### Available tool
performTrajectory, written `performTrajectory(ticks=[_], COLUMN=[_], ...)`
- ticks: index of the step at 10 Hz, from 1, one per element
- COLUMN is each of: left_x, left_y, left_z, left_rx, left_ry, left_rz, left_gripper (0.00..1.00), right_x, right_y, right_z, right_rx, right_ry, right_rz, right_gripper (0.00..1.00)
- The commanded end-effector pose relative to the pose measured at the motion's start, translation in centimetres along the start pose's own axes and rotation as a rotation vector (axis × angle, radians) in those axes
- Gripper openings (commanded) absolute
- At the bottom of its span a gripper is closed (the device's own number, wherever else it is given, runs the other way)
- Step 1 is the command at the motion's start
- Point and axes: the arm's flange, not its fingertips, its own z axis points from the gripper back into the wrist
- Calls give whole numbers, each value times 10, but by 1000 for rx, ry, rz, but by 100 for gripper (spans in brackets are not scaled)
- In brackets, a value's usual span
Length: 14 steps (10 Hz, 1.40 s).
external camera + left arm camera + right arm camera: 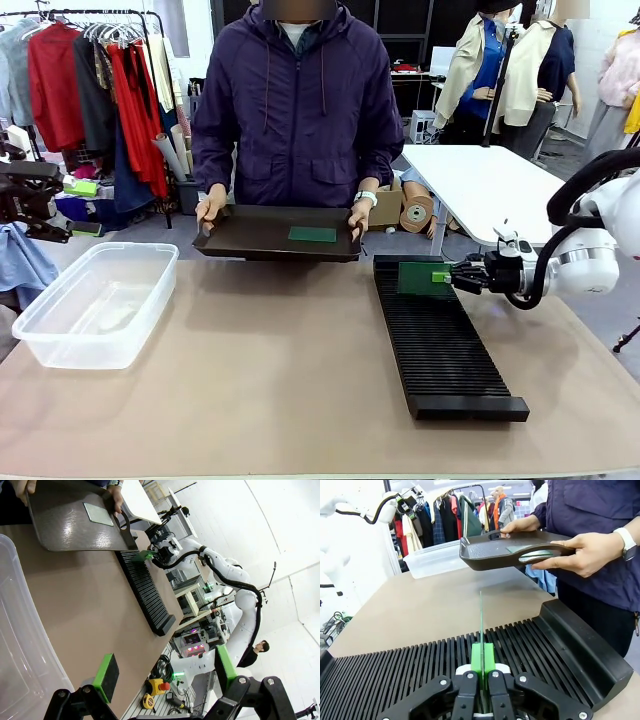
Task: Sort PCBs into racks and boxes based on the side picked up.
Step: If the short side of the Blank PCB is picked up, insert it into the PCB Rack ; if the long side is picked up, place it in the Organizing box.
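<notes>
I note the right tool [443, 275] pinching a PCB [418, 279] on edge at the far end of the rack [447, 350]; if askew there, I judge it may jam, tilt or topple on release.

Green PCB [420, 280]; tray [250, 232] perhaps dark brown.

Clear glossy plastic tub [75, 352]; matt blk ribbed rack [450, 350].

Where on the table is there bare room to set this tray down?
The broad bare tabletop between the clear tub and the black rack is free. Crowded: the rack's far end, where the right gripper holds a PCB upright.
</notes>
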Motion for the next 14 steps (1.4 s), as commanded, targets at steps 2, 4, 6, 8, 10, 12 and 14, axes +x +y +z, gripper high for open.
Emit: performTrajectory(ticks=[2, 4, 6, 8, 10, 12, 14], left_x=[0, 0, 0, 0, 0, 0, 0], left_y=[-1, -1, -1, -1, -1, -1, -1], left_z=[1, 1, 1, 1, 1, 1, 1], left_rx=[-1, -1, -1, -1, -1, -1, -1], left_ry=[-1, -1, -1, -1, -1, -1, -1], left_rz=[7, 7, 7, 7, 7, 7, 7], left_gripper=[100, 100, 100, 100, 100, 100, 100], right_x=[2, 2, 8, 9, 8, 5, 3], right_y=[-8, -9, -8, -8, -9, -9, -10], right_z=[-7, -8, -8, -9, -10, -9, -8], right_rx=[33, 30, 37, 54, 70, 78, 83], right_ry=[-37, -8, 8, 10, 5, 0, 6], right_rz=[14, 16, 25, 23, 14, 4, -7], right_gripper=[0, 0, 0, 0, 0, 0, 0])
